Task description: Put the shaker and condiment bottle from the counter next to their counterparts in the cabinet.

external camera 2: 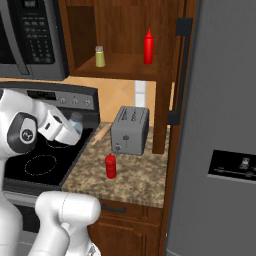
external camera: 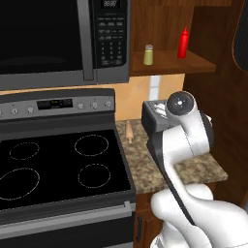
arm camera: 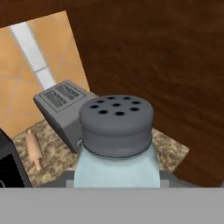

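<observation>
Gripper (external camera 2: 76, 126) clamped on shaker (arm camera: 116, 144), held up in the air over the seam between stovetop (external camera: 53, 167) and counter (external camera 2: 135, 177), well below cabinet (external camera 2: 125, 30) shelf. Pale blue-grey see-through body, dull grey domed cap w/ ring of round holes; seen close up in hand view, finger tips hidden under it.

Condiment bottle (external camera 2: 110, 166): stubby, smooth red plastic, short nozzle, upright on speckled brown-tan granite nr front edge, apart from toaster (external camera 2: 130, 131). Toaster boxy, matte grey metal, two slots, toward back of counter. Wooden rolling pin (external camera: 129, 131) lying nr backsplash, just beside stovetop edge.

On shelf: yellowish shaker (external camera 2: 100, 56) w/ silver cap at left, slim red bottle (external camera 2: 148, 46) w/ long pointed tip at right, well apart; bare plain wood between them and along shelf front. Cabinet dark reddish-brown, grain visible, open front. Microwave (external camera: 63, 38) glossy black and steel bounds it on left; flat grey fridge (external camera 2: 220, 125) side closes counter on right.
</observation>
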